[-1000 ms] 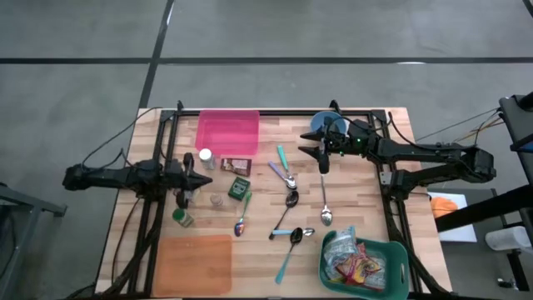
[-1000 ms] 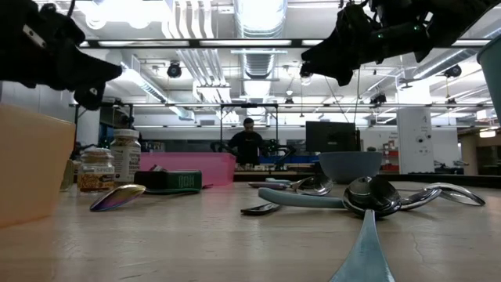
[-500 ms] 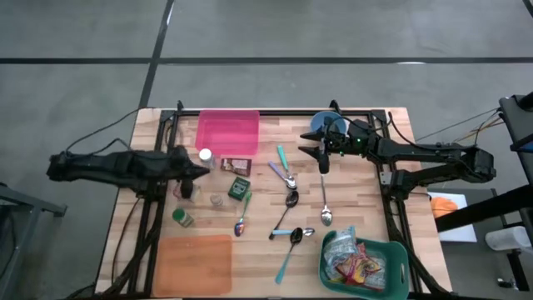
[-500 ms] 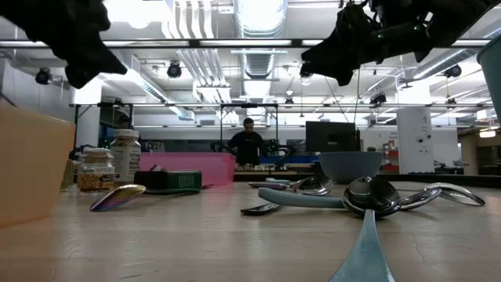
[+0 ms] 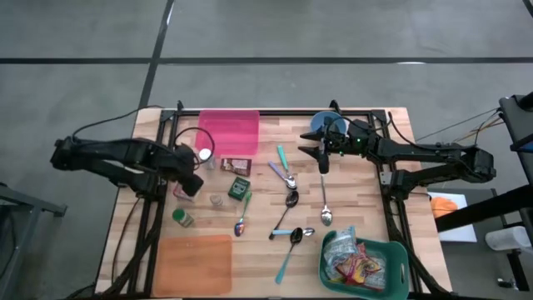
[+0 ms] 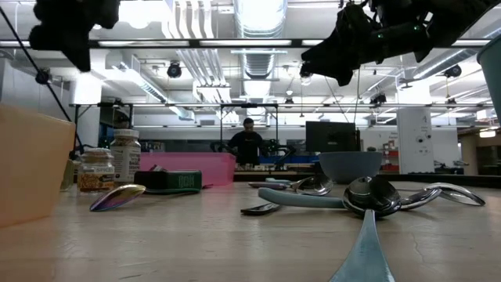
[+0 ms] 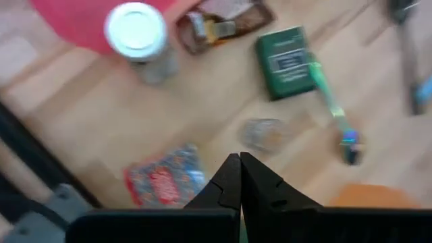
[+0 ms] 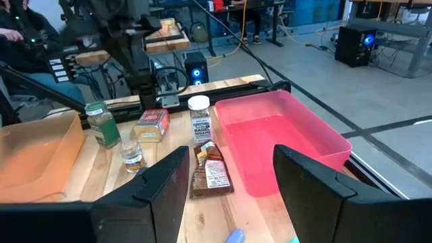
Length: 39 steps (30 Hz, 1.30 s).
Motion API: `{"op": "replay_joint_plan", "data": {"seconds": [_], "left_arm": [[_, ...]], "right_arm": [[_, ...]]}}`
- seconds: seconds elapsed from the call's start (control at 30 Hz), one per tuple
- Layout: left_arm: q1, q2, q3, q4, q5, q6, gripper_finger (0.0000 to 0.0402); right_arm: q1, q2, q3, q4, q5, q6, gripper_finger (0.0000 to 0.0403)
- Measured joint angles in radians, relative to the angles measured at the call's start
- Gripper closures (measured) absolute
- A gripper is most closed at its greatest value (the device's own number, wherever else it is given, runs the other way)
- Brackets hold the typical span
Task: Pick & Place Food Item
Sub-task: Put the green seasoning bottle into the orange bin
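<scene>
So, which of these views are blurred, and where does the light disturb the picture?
Left wrist view: motion blur on everything below, the white-lidded jar and green box smeared, only the left claw crisp. Low view: bright ceiling lights glare, arms read as silhouettes, the nearest spoon is out of focus. High view and right wrist view: even light, sharp, pink bin clear.

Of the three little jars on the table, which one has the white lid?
The tall clear jar with the white lid, standing beside the pink tray. The green-lidded spice jar and the small clear glass jar sit farther from the tray.
</scene>
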Motion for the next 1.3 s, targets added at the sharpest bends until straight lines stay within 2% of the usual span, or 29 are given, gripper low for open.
{"op": "replay_joint_plan", "data": {"seconds": [0.13, 0.27, 0.53, 0.7, 0.87, 1.0, 1.13, 1.3], "left_arm": [[-0.009, 0.015, 0.030, -0.010, 0.066, -0.159, 0.0401], [-0.056, 0.010, -0.002, -0.064, 0.075, -0.302, 0.0401], [-0.239, 0.022, -0.099, -0.069, 0.129, -0.633, 0.0401], [-0.372, 0.021, -0.104, -0.012, 0.108, -0.793, 0.0401], [-0.437, 0.021, -0.098, 0.006, 0.055, -0.868, 0.0401], [-0.455, 0.023, -0.098, 0.009, 0.071, -0.950, 0.0401], [-0.456, 0.041, -0.098, 0.040, 0.098, -0.924, 0.0401], [-0.455, 0.047, -0.100, 0.001, 0.010, -0.942, 0.0401]], "right_arm": [[0.000, 0.000, 0.000, 0.000, 0.000, 0.000, 0.0192], [0.000, 0.000, 0.000, 0.000, 0.000, 0.000, 0.0192], [0.000, 0.000, -0.001, 0.000, 0.000, 0.000, 0.0192], [0.000, 0.000, -0.001, 0.000, 0.000, 0.000, 0.0192], [0.000, 0.000, -0.001, 0.000, 0.000, 0.000, 0.0192], [0.000, 0.000, -0.001, 0.000, 0.000, 0.000, 0.0192], [0.000, 0.000, -0.001, 0.000, 0.000, 0.000, 0.0192], [0.000, 0.000, -0.001, 0.000, 0.000, 0.000, 0.0192]]}}
